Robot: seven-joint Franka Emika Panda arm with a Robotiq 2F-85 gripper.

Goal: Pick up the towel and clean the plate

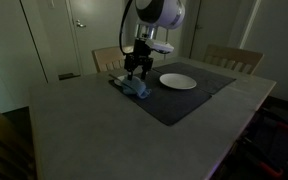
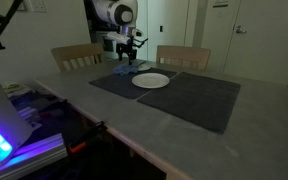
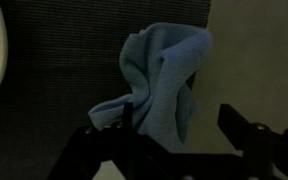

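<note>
Open at the hand [image 3: 169, 140]: two dark fingers [image 3: 246, 135] spread wide along the bottom of the wrist view, with a bunched blue towel [image 3: 164, 85] standing up between them. Close to the cloth on the left side, a clear gap on the right. Nothing pinched. Cannot tell whether the left finger touches the fabric.

Directly under the hand in both exterior views, the towel [image 1: 136, 88] in a crumpled heap on the left end of a dark mat [image 1: 189, 102]. Just above it, the hand pointing straight down from the white arm [image 1: 156, 14].

To the right of the towel on the same mat, a round white plate [image 1: 178, 81], flat, near the cloth but not touching it. Visible too as a pale curve at the left edge of the wrist view. Bare of anything on top, as far as the dim light allows.

Under the mat, a wide grey bench [image 1: 79, 135], with a second stretch of dark mat [image 2: 199, 100] running to the right in an exterior view.

At the far side of the bench, two wooden chairs [image 1: 234, 58], one behind the arm and one further right. Beyond them, a pale wall with a white door [image 1: 76, 35]. At the near left in an exterior view, a box with a purple glow [image 2: 2, 140].
</note>
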